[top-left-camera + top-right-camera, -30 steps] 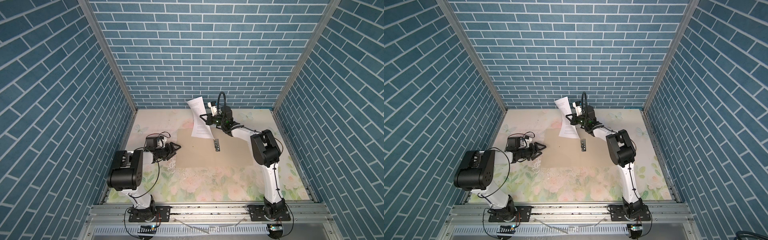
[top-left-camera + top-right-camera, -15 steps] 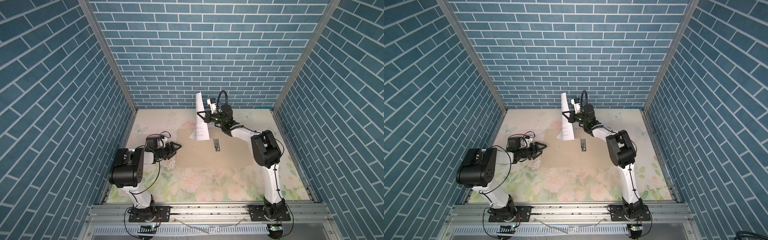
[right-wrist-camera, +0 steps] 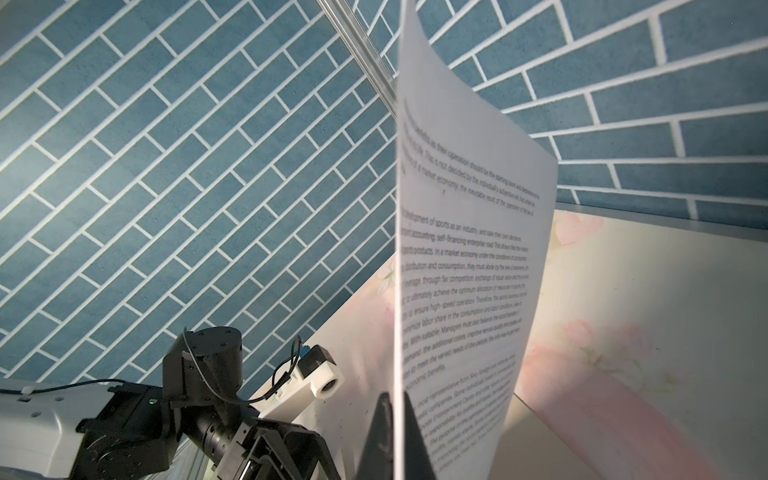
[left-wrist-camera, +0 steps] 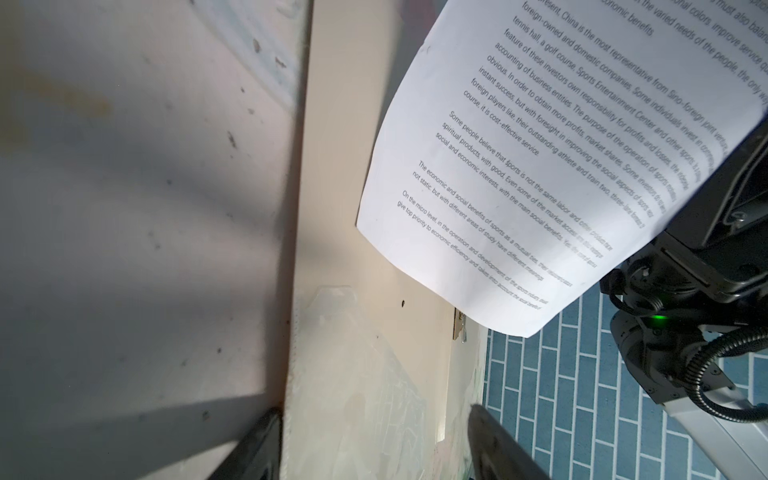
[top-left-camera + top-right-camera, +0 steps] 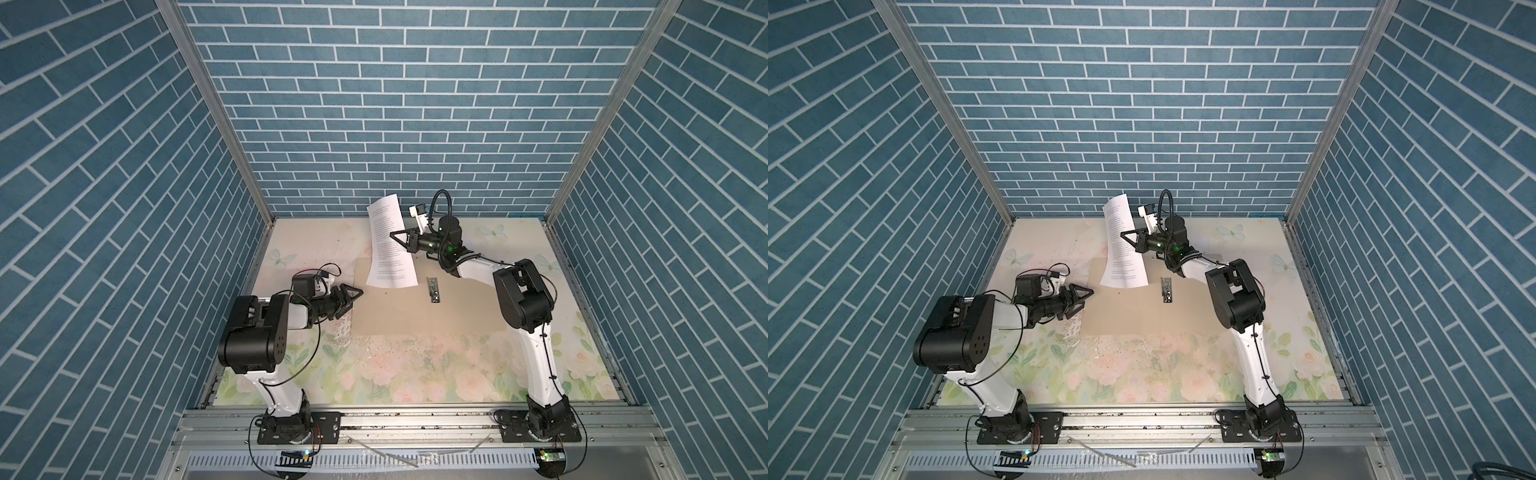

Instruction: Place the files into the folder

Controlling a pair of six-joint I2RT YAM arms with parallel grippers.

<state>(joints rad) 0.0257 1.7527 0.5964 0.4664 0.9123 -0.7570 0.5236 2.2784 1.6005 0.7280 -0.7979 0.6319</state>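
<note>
Plainly, the folder [image 5: 395,309] lies flat beneath the right claw [image 5: 395,237], which is clamped on one edge of the text sheet [image 5: 388,253] standing upright above it, while the left claw [image 5: 355,301] hovers, jaws apart, at the folder's side. Pinched by one edge only, the limp sheet may curl and land askew or off the card. Blue brick walls [image 5: 395,104] enclose the worn floral bench [image 5: 415,374].

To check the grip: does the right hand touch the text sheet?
Touching. In the right wrist view the right hand is shut on the sheet, whose edge runs between its fingers.
</note>
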